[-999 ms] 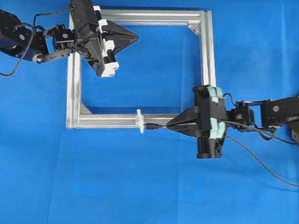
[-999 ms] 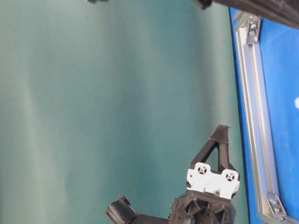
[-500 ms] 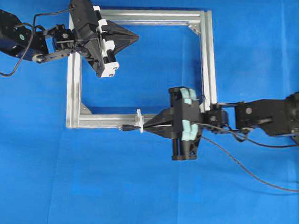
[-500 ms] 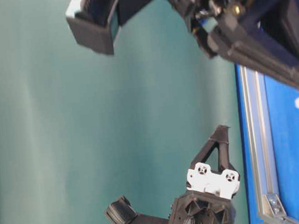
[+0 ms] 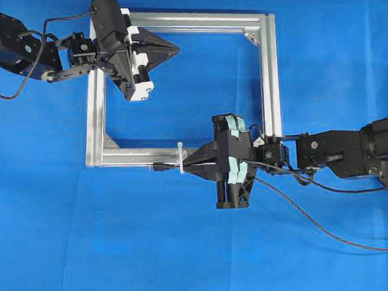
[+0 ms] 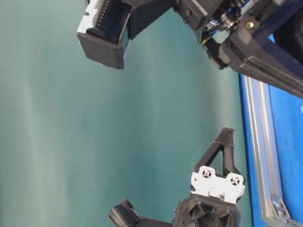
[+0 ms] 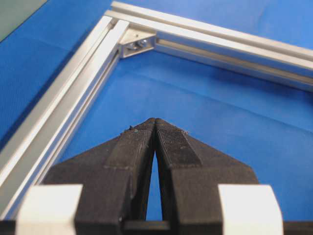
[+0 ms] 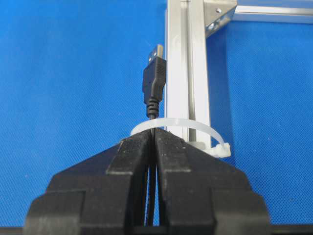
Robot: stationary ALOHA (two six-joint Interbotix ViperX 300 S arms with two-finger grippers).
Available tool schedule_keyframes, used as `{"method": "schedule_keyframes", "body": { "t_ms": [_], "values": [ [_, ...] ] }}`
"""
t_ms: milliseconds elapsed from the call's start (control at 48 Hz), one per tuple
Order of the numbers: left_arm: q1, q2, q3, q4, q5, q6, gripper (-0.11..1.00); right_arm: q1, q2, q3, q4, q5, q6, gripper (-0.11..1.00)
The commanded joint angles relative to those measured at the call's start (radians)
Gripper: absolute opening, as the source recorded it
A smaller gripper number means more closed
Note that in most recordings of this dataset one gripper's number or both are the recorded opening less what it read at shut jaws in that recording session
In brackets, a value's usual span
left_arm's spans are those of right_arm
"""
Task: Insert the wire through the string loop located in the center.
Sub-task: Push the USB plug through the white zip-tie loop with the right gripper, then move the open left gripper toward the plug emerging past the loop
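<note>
Overhead exterior view first: your right gripper (image 5: 187, 165) sits with its tips right at the string loop (image 5: 180, 159) on the lower bar of the silver frame (image 5: 272, 78), and a short dark stub of the wire (image 5: 158, 165) shows on the far side of that loop, lying along the bar's outer edge. From the back of that gripper the cable trails off across the blue worktop (image 5: 174, 250) toward the right edge.

Right wrist view confirms it: you have the right gripper (image 8: 152, 136) clamped on the wire (image 8: 152, 83), fingers (image 8: 132, 156) pressed together with the thin black cable pinched between them. The plug, with its metal tip, stands clear beyond the string loop (image 8: 178, 126), so the wire runs through the white ring. The loop arches just ahead of the fingertips and is fastened by a small white head to the frame bar (image 8: 188, 73) on the right. The plug sits just beside that bar, over the blue cloth.

Your left gripper (image 5: 173, 49) hovers inside the frame near its upper left corner, well apart from the loop. Left wrist view shows its fingers (image 7: 171, 147) touching at the tips and holding nothing, with blue worktop (image 7: 220, 107) below and the frame's corner bracket (image 7: 137, 45) ahead.

Table-level view gives you the left gripper (image 6: 227, 134) up off the worktop, and the right arm's body filling the upper right
</note>
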Motion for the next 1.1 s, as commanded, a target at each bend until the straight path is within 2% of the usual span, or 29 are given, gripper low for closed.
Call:
{"method": "schedule_keyframes", "body": {
  "t_ms": [0,146,375,562,750,1083],
  "values": [
    [-0.021,-0.038,-0.003,0.003,-0.003,-0.003,0.00,0.002,-0.015,-0.014,0.000,-0.005,-0.002,-0.02],
    [-0.089,-0.055,0.026,0.003,-0.003,-0.028,0.00,0.002,-0.015,-0.012,0.000,-0.005,-0.008,-0.02],
    [-0.252,-0.094,0.077,0.003,-0.002,-0.087,0.00,0.002,-0.015,-0.012,0.000,-0.003,-0.009,-0.02],
    [-0.367,-0.101,0.081,0.003,-0.002,-0.095,0.00,0.002,-0.015,-0.011,0.000,-0.005,-0.009,-0.02],
    [-0.400,-0.103,0.091,0.003,-0.002,-0.095,0.00,0.002,-0.015,-0.011,-0.002,-0.003,-0.009,-0.02],
    [-0.403,-0.101,0.086,0.003,0.025,-0.094,0.01,0.002,-0.017,-0.009,0.000,0.006,-0.009,-0.02]
  ]
}}
